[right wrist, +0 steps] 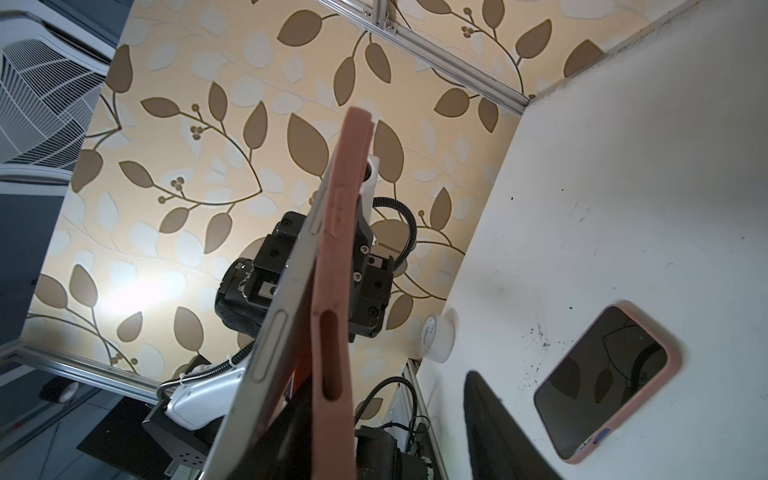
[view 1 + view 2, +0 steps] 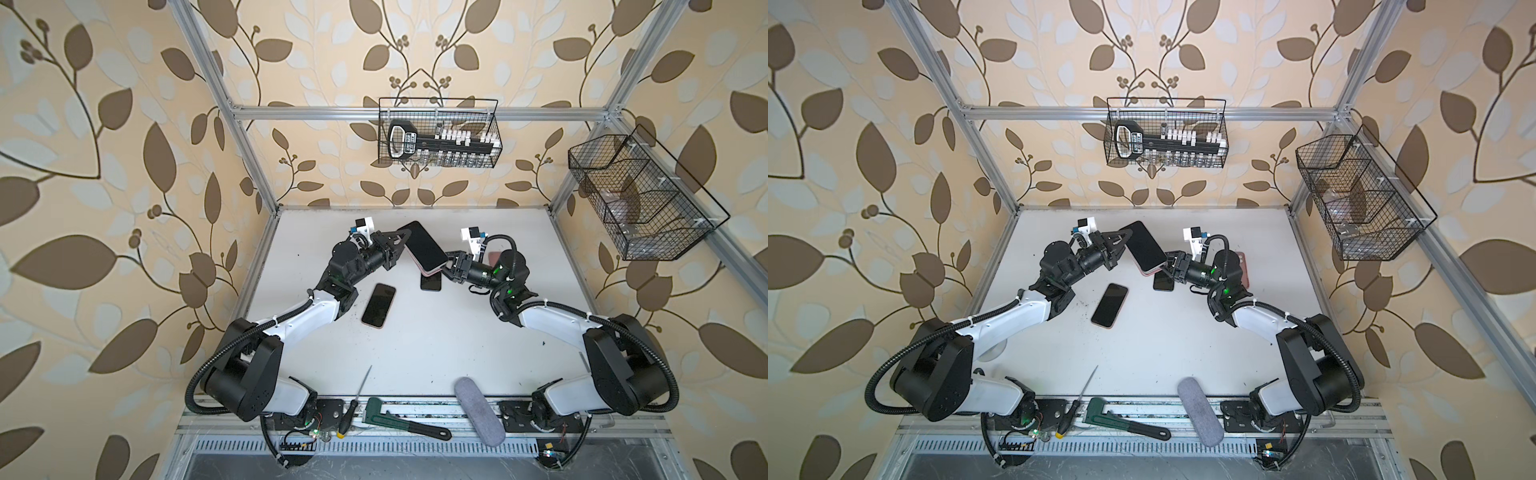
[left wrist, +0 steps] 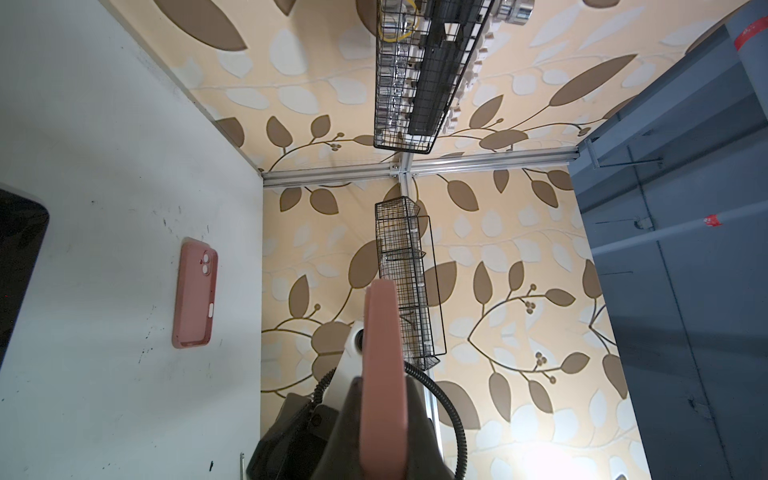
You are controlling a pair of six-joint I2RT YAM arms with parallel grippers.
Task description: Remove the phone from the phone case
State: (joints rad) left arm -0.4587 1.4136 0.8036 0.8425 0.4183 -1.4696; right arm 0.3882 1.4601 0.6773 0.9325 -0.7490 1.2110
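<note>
On the left, the phone case (image 1: 332, 270) is clamped at its far end by the left pincer (image 2: 405, 239), whose jaws are drawn narrow on the pink edge. The phone (image 2: 424, 247) is held aloft over the middle of the tabletop (image 2: 415, 353), and its near end is parted from the case. On the right, the right pincer (image 2: 448, 264) is set at that near end, part open, with one finger (image 1: 498, 424) seen clear of the case. If the phone is freed before it is gripped, it may be dropped onto the dark handset (image 2: 430, 283) below.
</note>
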